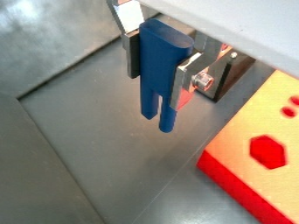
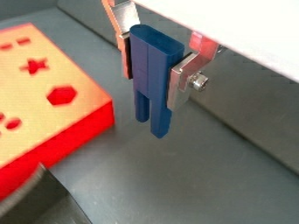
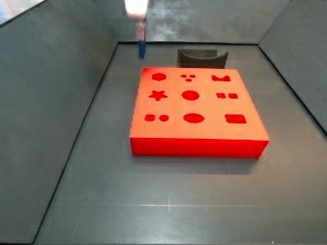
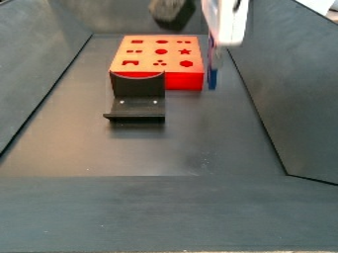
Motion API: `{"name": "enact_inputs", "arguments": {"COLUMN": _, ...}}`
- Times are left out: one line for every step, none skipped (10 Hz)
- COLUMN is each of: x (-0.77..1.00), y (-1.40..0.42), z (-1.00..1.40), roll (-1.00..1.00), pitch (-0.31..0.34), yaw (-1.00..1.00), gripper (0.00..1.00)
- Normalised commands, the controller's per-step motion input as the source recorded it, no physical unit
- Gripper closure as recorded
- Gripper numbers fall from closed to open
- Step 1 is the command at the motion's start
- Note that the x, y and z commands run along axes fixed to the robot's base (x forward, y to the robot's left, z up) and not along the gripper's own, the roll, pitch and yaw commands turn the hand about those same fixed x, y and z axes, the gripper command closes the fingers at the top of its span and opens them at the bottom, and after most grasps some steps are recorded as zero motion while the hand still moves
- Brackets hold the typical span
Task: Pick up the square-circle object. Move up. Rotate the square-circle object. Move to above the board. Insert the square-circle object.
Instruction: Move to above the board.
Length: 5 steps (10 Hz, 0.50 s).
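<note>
My gripper (image 1: 158, 70) (image 2: 152, 70) is shut on the square-circle object (image 1: 156, 74) (image 2: 149, 79), a slim blue block held upright with its two short prongs pointing down. The silver fingers (image 1: 184, 83) (image 2: 181, 80) clamp its narrow edges. The block hangs in the air above the grey floor, beside the board (image 1: 251, 157) (image 2: 47, 96) and not over it. In both side views the gripper (image 3: 138, 13) (image 4: 224, 22) stands high, with the blue block (image 3: 141, 46) (image 4: 211, 69) below it, next to one corner of the red-orange board (image 3: 192, 139) (image 4: 138, 65).
The dark fixture (image 3: 200, 57) (image 4: 134, 101) stands on the floor against one short end of the board. Sloping grey walls (image 3: 71, 86) (image 4: 258, 99) enclose the floor on all sides. The board's top has darker cut-out holes of several shapes.
</note>
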Motion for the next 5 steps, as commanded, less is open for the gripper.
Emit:
{"name": "enact_inputs", "arguments": {"x": 0.03, "y": -0.03, "z": 1.0, "roll": -0.12, "pitch": 0.101, "yaw": -0.05, "gripper": 1.0}}
{"name": "enact_inputs", "arguments": {"x": 0.03, "y": -0.03, "z": 1.0, "roll": -0.11, "pitch": 0.091, "yaw": -0.04, "gripper": 1.0}}
{"name": "enact_inputs", "arguments": {"x": 0.03, "y": -0.03, "z": 1.0, "roll": -0.1, "pitch": 0.088, "yaw": -0.04, "gripper": 1.0}}
{"name": "enact_inputs", "arguments": {"x": 0.03, "y": -0.03, "z": 1.0, "roll": -0.09, "pitch": 0.088, "yaw": -0.04, "gripper": 1.0}}
{"name": "enact_inputs", "arguments": {"x": 0.03, "y": -0.02, "z": 1.0, "roll": -0.09, "pitch": 0.088, "yaw": -0.04, "gripper": 1.0}}
